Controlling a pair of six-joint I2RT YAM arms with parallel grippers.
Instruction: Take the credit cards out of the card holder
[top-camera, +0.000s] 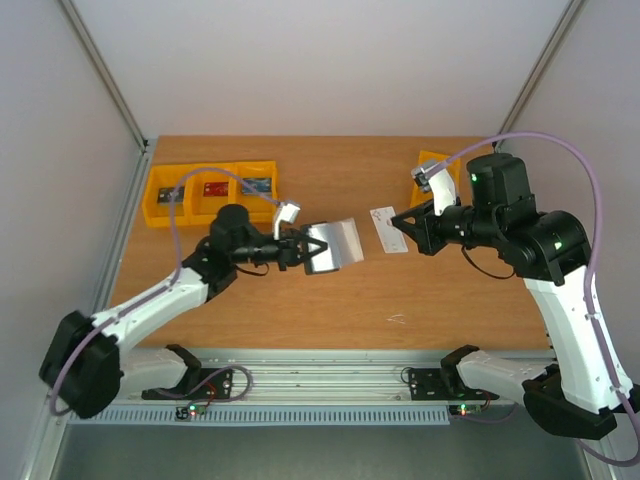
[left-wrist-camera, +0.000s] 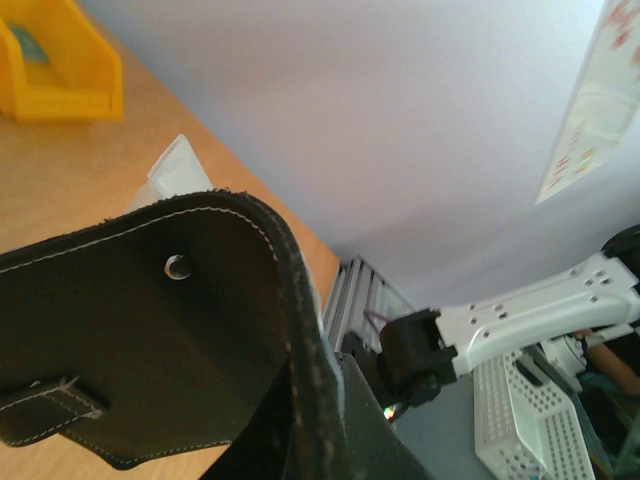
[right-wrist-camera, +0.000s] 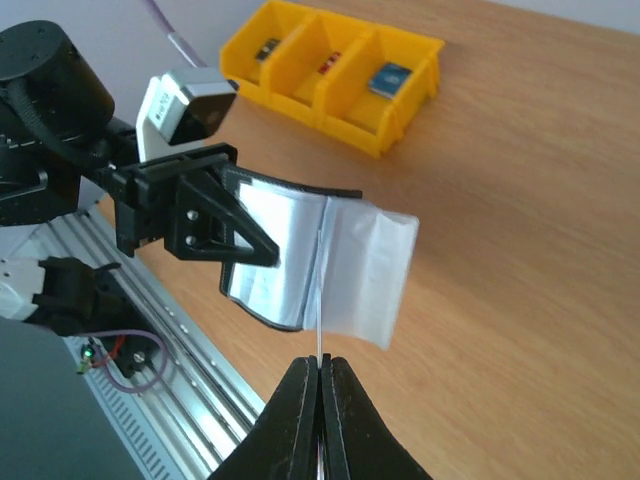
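The left hand (top-camera: 302, 249) is clamped on the card holder (top-camera: 338, 243), which it holds open mid-frame above the counter (top-camera: 300, 310). Just to the right, the right hand (top-camera: 402, 224) pinches the whitish credit card (top-camera: 383, 228). The card looks thin, stiff and slick, so it is probably best gripped at an edge.

- I can read no word, brand or number in any of my three views.
- The whitish card (left-wrist-camera: 592, 105) bears faint reddish and yellowish marks, too blurred for me to make out.
- The coloured pieces (right-wrist-camera: 388, 78) in the yellow bins (right-wrist-camera: 300, 100) are too small to read.
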